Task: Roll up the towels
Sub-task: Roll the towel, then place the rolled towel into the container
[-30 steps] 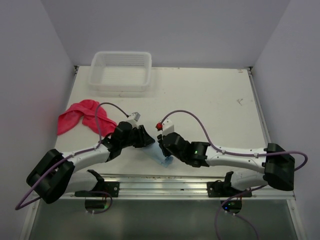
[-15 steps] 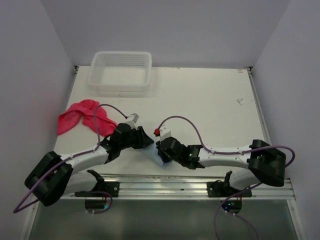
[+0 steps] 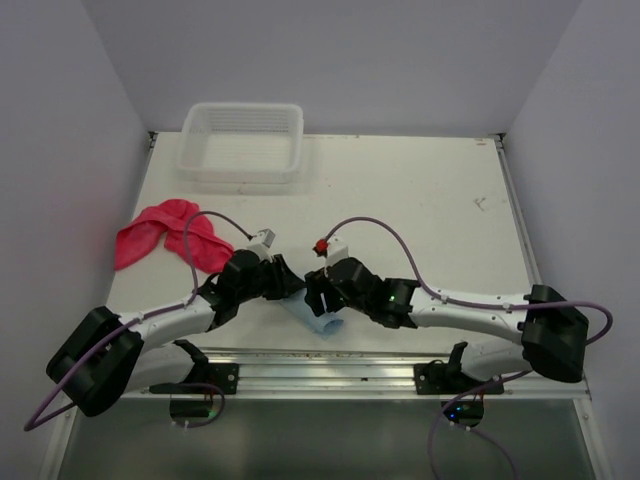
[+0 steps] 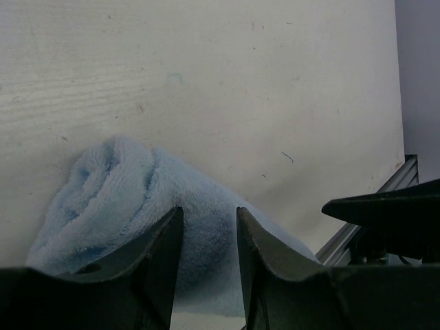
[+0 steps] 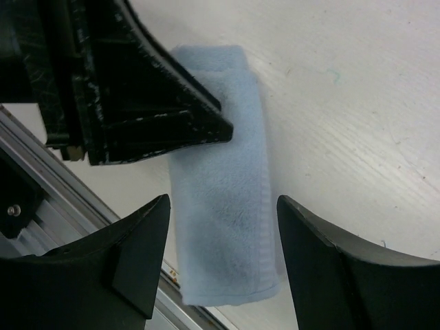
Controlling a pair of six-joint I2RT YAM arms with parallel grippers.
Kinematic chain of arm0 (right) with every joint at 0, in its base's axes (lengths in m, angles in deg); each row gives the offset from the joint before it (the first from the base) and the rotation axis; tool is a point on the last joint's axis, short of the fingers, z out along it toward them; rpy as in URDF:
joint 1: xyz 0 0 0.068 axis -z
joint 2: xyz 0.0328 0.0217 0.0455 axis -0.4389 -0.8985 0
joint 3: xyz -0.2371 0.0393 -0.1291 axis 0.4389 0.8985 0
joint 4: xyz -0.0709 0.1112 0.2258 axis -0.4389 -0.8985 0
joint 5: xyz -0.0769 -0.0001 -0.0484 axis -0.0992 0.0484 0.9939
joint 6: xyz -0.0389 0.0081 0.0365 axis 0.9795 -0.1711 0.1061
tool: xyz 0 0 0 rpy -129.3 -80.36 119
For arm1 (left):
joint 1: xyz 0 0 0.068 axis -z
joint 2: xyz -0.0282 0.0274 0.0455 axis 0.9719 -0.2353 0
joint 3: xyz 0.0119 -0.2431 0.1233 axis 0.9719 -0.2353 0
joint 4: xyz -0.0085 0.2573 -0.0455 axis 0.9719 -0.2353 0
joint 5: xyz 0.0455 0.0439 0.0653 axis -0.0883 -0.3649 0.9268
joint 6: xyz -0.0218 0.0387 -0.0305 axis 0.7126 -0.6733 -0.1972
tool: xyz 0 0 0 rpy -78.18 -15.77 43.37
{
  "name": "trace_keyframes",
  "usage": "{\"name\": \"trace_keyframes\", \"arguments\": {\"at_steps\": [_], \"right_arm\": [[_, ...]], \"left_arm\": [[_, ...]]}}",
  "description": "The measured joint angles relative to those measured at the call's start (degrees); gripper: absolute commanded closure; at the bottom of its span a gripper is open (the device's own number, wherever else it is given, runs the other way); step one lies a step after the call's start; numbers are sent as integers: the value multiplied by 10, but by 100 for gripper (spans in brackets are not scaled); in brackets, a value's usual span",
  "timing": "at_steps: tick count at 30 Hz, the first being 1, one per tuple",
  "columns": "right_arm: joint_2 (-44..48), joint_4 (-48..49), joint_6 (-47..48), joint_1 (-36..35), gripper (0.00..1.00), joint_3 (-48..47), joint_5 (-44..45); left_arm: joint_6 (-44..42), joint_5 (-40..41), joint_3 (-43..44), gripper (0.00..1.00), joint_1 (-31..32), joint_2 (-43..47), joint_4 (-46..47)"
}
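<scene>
The light blue towel (image 3: pixel 320 321) lies rolled into a short tube near the table's front edge, and it fills the middle of the right wrist view (image 5: pixel 223 206). My left gripper (image 3: pixel 291 287) comes in from the left. Its narrowly parted fingers (image 4: pixel 165 237) press into the roll (image 4: pixel 124 189) with cloth between them. My right gripper (image 3: pixel 318 297) hovers over the roll's near end (image 5: pixel 221 206), open wide, with its fingertips clear of the cloth on both sides. The pinkish-red towel (image 3: pixel 165 236) lies crumpled at the far left.
A clear plastic basket (image 3: pixel 241 142) stands at the back left of the white table (image 3: pixel 420 200). A metal rail (image 3: pixel 330 357) runs along the front edge just beside the blue roll. Purple cables loop above both arms.
My right gripper has opened and let go of the blue towel, and its arm has drawn back a little to the right. The left gripper has barely shifted.
</scene>
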Motion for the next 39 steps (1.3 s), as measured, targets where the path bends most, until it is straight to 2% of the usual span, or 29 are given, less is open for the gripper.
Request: {"name": "trace_keyframes", "arguments": {"at_steps": [9,17,25,39], "right_arm": [[-26,57,-60,113,28,45,-132],[-91,130,-96,120,27,71,-213],[-111,191,-126,120,26,90,-253],[-95,181,-181,135,18,93,-254]], "left_arm": [[0,0,-13,59,0,11,9],[0,1,-19,59,0,15,15],[2,3,-27,59,0,23,16],[11,9,-34,59,0,29,22]]}}
